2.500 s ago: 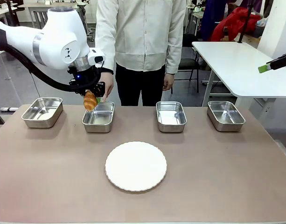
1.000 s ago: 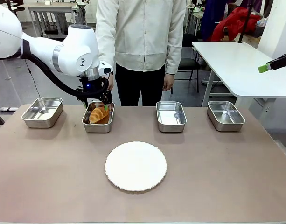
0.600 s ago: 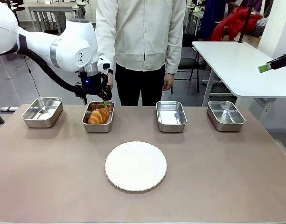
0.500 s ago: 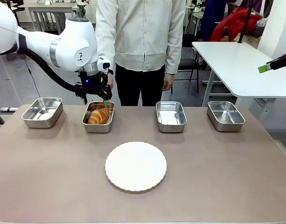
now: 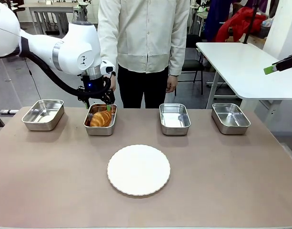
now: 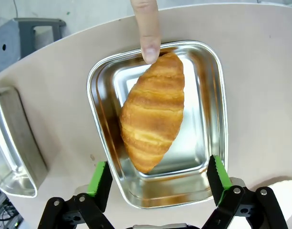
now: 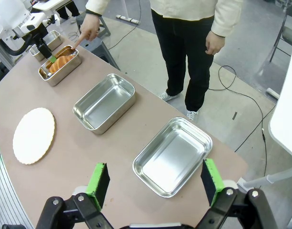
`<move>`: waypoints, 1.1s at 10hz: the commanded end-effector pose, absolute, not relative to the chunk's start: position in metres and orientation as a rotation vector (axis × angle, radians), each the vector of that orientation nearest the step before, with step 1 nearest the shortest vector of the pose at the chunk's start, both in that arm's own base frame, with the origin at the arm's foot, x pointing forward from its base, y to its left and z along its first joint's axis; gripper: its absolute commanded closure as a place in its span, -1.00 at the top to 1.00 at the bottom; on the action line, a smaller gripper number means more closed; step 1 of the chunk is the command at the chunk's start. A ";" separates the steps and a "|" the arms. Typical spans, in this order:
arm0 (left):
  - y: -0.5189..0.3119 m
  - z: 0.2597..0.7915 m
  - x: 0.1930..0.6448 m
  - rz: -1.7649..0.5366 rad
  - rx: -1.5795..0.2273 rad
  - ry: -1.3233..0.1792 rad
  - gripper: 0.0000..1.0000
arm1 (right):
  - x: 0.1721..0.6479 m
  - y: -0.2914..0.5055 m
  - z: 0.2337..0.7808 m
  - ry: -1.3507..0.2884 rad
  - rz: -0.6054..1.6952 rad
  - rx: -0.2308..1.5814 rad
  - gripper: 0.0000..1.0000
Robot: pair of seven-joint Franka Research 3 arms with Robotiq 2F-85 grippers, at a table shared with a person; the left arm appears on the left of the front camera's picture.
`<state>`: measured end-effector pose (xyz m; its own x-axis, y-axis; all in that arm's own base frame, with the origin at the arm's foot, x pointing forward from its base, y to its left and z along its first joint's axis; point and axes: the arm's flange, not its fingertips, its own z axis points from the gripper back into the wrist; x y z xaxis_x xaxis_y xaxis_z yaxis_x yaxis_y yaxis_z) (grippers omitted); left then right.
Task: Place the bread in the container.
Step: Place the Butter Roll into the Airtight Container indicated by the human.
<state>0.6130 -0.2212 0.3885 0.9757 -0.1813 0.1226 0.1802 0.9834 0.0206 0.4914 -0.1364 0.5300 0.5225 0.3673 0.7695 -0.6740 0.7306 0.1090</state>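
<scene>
Four steel pans sat in a row along the far side of the tabletop (image 5: 50, 191), with a round white plate (image 5: 138, 170) nearer the robot, centre. The croissant (image 6: 153, 112) lay inside the container (image 6: 218, 95), second pan from the robot's left, resting diagonally on the pan floor with one tip close to the far rim. Nothing gripped it.

Left gripper (image 6: 159, 183) hung just above the near end of that container, jaws spread wide and empty, green pads on either side of the pan's width, clear of the croissant. In the front view the left gripper (image 5: 98, 102) sat right over the pan.

Person stood at the far side of the tabletop. One finger (image 6: 147, 28) pointed down at the container's far rim, fingertip at or just beside the croissant's tip; contact couldn't be confirmed. In the right wrist view the same hand (image 7: 89, 27) reached down to that pan.

Right gripper (image 7: 155, 183) was held high above the robot's right end of the tabletop, jaws wide apart, holding nothing. Below it were the rightmost pan (image 7: 173, 156) and the next pan (image 7: 105, 102), both empty. Leftmost pan (image 5: 43, 114) also held nothing. A second white table (image 5: 241, 62) stood behind on the right.
</scene>
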 end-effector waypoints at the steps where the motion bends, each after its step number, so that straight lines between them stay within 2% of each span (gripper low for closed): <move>1: -0.219 0.390 0.613 -0.182 0.015 -0.126 1.00 | 0.491 -0.136 0.531 -0.808 0.647 0.430 1.00; 8: -0.221 0.388 0.613 -0.182 0.009 -0.124 1.00 | 0.491 -0.136 0.531 -0.808 0.647 0.430 1.00; 11: -0.184 0.452 0.522 -0.149 0.026 -0.230 1.00 | 0.491 -0.136 0.531 -0.808 0.647 0.430 1.00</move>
<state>0.5708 -0.2051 0.4336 0.9693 -0.1740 0.1736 0.1702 0.9847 0.0369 0.4914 -0.1364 0.5300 0.5226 0.3673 0.7694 -0.6740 0.7307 0.1090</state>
